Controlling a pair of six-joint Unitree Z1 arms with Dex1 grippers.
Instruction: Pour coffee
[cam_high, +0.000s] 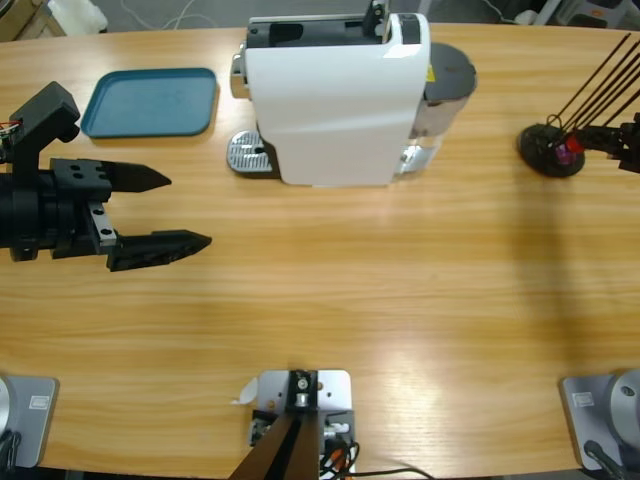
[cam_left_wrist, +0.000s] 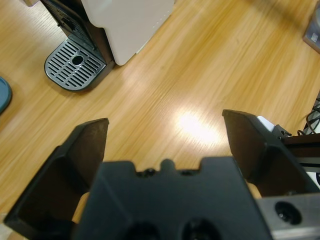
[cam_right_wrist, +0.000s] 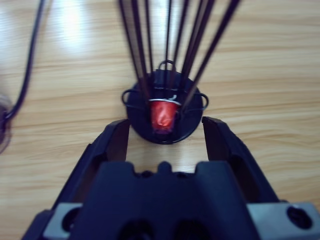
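High view: table (cam_high: 400, 300) seen from straight above, whole width covered. Left wrist view: aimed down and forward along the left gripper (cam_left_wrist: 165, 145), close over the wood; the drip grate (cam_left_wrist: 75, 65) of the coffee machine (cam_high: 335, 95) is shared with the high view. Right wrist view: held low and near a black wire stand (cam_right_wrist: 165, 117), also seen in the high view.

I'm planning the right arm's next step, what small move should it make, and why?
Probably ease the right gripper forward and close on the red capsule. Its jaws stand open just short of the capsule, which sits low in the black wire rack, centred between them.
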